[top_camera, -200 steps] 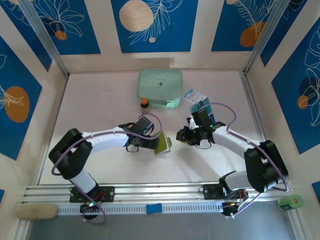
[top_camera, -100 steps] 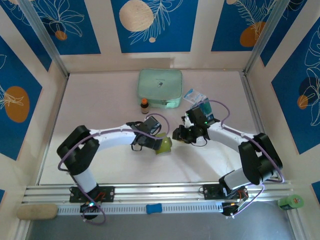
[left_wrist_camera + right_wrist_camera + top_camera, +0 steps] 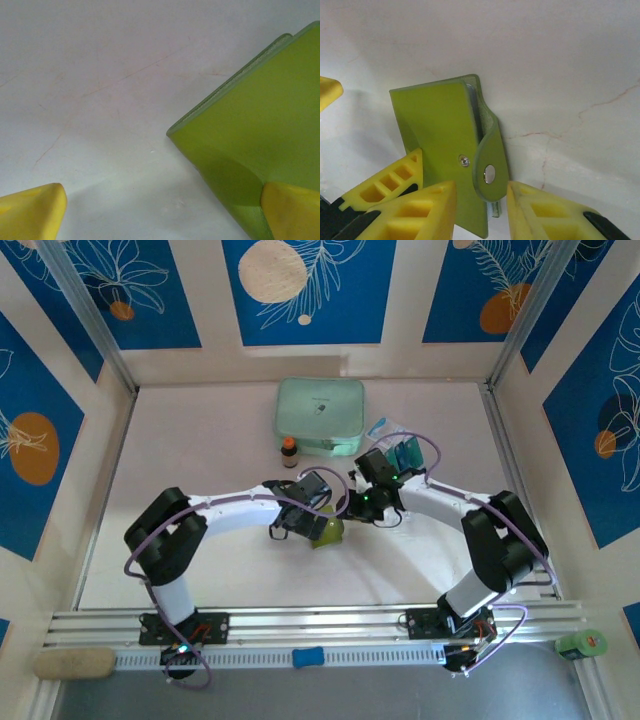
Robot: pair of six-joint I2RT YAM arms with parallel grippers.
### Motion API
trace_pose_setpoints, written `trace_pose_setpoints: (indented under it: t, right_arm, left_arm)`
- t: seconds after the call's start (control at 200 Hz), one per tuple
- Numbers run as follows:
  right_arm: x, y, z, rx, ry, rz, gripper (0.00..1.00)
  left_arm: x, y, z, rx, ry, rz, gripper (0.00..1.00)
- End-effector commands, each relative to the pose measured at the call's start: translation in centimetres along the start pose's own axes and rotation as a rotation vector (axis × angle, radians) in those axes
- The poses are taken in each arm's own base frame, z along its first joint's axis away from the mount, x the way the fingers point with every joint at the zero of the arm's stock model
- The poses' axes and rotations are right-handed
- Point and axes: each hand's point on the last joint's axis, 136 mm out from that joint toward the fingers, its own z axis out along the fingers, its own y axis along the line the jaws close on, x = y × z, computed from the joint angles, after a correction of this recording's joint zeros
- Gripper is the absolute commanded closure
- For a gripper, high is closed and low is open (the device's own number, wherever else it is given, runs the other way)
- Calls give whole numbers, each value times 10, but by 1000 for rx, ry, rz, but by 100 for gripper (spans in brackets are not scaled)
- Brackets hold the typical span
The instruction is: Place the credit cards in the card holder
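The olive-green card holder stands tilted on the table between both arms, its flap slightly apart and its strap tab with a silver snap hanging loose. My right gripper is part-way open, with a yellow finger on each side of the strap tab and the holder's lower edge; in the top view it is just right of the holder. My left gripper is wide open. Its right fingertip rests against the holder's green face, its left fingertip over bare table. The teal credit cards lie behind the right arm.
A mint-green zip case sits at the back centre with a small brown bottle in front of it. A clear packet lies beside the cards. Metal rails run along both sides and the near edge.
My right gripper has moved slightly left, from close beside the card holder to around its strap. The left arm has edged right. Neither gripper has changed its opening.
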Motion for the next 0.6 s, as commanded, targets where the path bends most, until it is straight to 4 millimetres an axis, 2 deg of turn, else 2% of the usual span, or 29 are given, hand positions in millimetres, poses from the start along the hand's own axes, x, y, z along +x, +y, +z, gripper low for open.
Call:
trace_pose_setpoints:
  t: [0.0, 0.34, 0.595]
  right_arm:
    - [0, -1, 2, 36, 18, -32, 68]
    - [-6, -12, 9, 80, 23, -31, 74]
    - [-10, -9, 5, 71, 7, -30, 75]
  left_arm:
    - [24, 10, 11, -69, 92, 58, 0]
    - [26, 9, 13, -61, 95, 59, 0]
    - [27, 8, 14, -56, 98, 57, 0]
